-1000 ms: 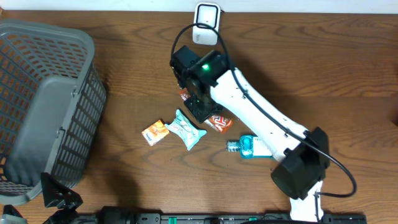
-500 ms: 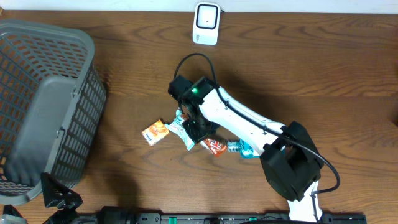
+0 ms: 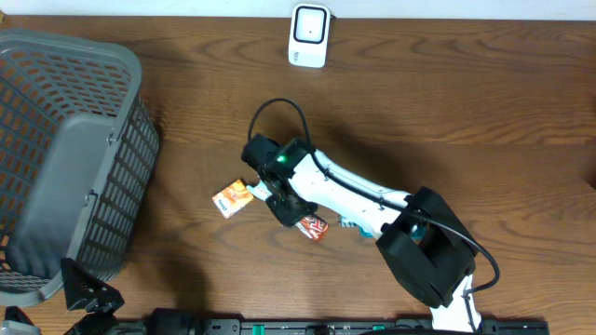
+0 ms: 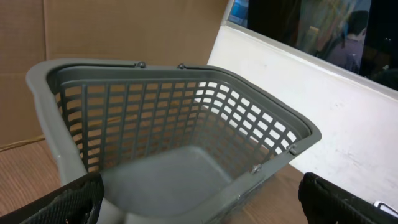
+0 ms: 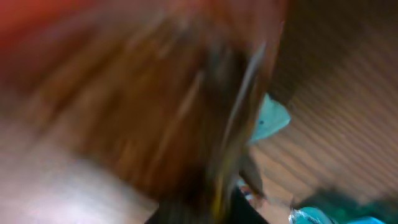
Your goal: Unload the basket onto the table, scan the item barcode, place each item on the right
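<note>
Overhead: right arm (image 3: 354,191) covers the middle of the tabletop (image 3: 484,112); right fingers (image 3: 289,207) over one half-hidden red packet (image 3: 315,226), grip unreadable. One orange packet (image 3: 233,197) beside, one scanner (image 3: 308,35) well apart, one basket (image 3: 74,158). Left wrist: left fingers (image 4: 74,202) splayed, empty, cropped at corners. Right wrist: smeared blur, one teal corner (image 5: 270,121) legible.

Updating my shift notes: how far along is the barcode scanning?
Done: nothing visibly; the basket holds nothing. In hand: the right gripper is down beside the red packet, grip unclear since its wrist view is blurred. Remaining: presenting an item to the scanner.
</note>
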